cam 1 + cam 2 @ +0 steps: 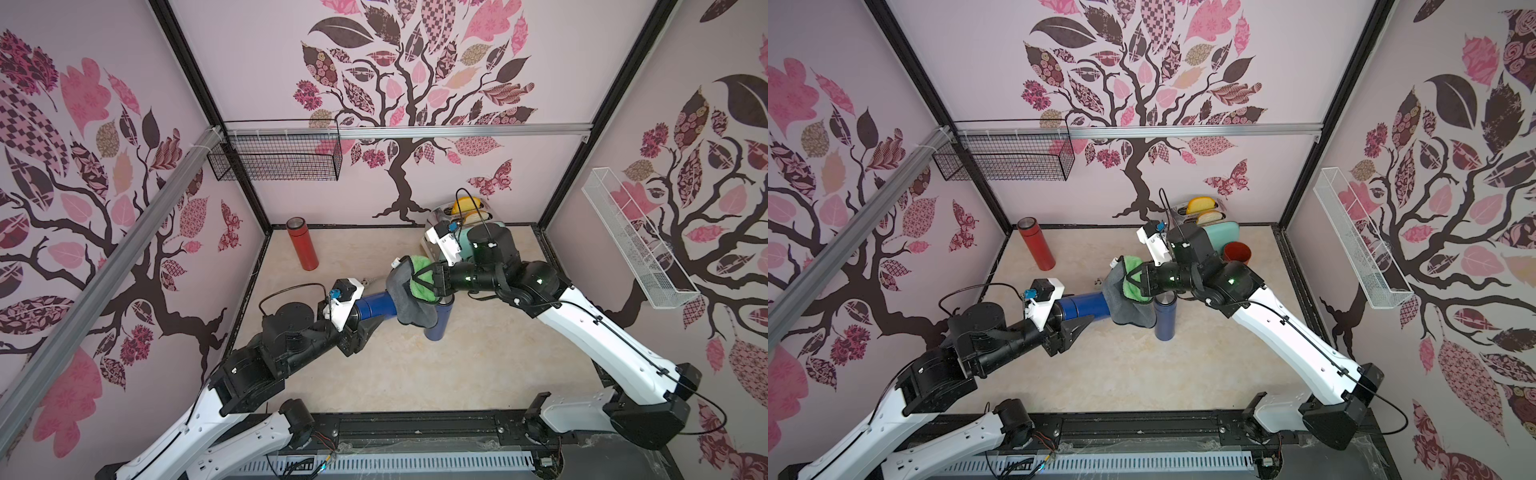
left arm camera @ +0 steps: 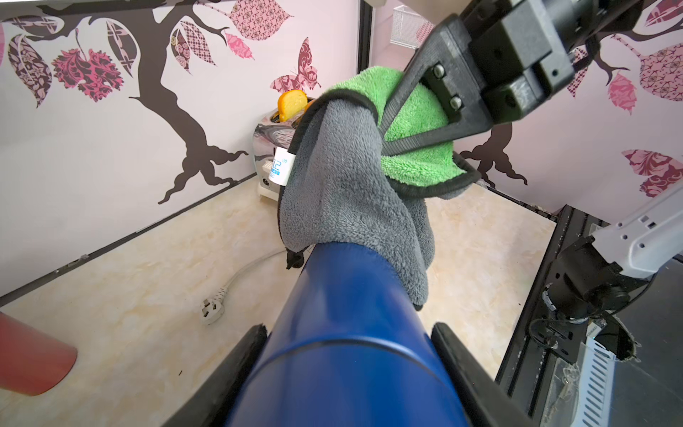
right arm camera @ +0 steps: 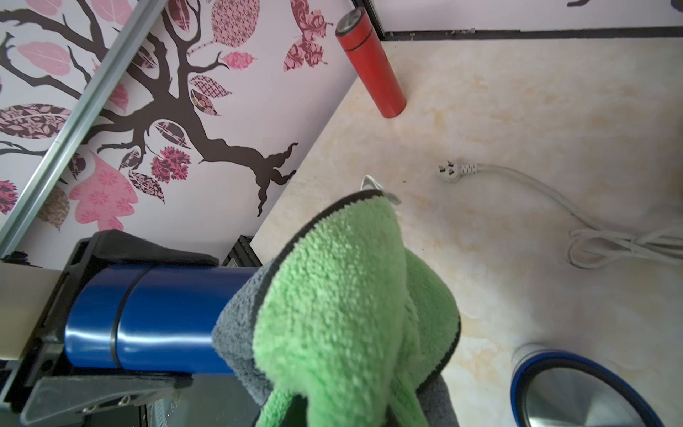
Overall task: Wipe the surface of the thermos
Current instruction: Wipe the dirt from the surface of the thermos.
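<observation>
- Left gripper (image 2: pixel 349 327): black plastic fingers clamped on either side of a glossy, cylindrical blue thermos (image 1: pixel 376 305). A thin dark seam ring circles the thermos near the held end. It is held level in the air above the table, as both top views show.
- Right gripper (image 1: pixel 417 280): slim black fingers pinched tight on a plush microfibre cloth (image 3: pixel 343 295). The cloth is green on one face and grey on the other, with a black-stitched hem and a white label at one edge.
- Cloth: draped over the free end of the blue thermos and hiding it, grey face against the blue wall.
- Second blue flask (image 1: pixel 1165 320): same gloss, brushed-steel top, upright on the table just below the right gripper and close to the hanging cloth.
- Red cylindrical flask (image 1: pixel 302 245): matte, steel-capped, upright near the back left corner, well apart.
- Chrome toaster (image 2: pixel 268 144): at the back wall, with orange-crusted bread slices in its slots.
- White power cord (image 3: pixel 536 188): loose on the beige marble-look table (image 1: pixel 415 374), with its plug lying beyond the cloth.
</observation>
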Robot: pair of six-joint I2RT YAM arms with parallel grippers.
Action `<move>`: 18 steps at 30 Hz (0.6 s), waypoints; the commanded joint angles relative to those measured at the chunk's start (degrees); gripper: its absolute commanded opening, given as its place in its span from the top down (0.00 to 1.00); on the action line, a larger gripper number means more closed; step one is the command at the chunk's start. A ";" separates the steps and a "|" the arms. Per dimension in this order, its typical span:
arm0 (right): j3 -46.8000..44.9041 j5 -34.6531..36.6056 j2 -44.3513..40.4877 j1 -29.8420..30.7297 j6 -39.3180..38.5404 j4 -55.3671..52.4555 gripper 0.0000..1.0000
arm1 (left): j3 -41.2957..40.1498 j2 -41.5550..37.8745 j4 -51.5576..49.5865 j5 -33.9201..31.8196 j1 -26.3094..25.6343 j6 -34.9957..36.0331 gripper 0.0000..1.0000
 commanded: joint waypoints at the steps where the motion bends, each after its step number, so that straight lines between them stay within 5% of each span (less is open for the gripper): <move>1: 1.77 -1.42 -1.89 1.47 -0.59 1.23 1.00 | 3.11 0.42 3.25 -1.49 -0.19 -2.17 1.00; 7: 7.44 -0.60 0.48 10.70 -0.51 2.59 1.00 | 7.96 7.02 -2.63 -1.26 -0.19 -6.31 1.00; 18: -4.57 8.15 -3.64 2.57 -2.54 -0.16 1.00 | 13.54 11.04 -8.99 -2.00 0.10 -13.46 1.00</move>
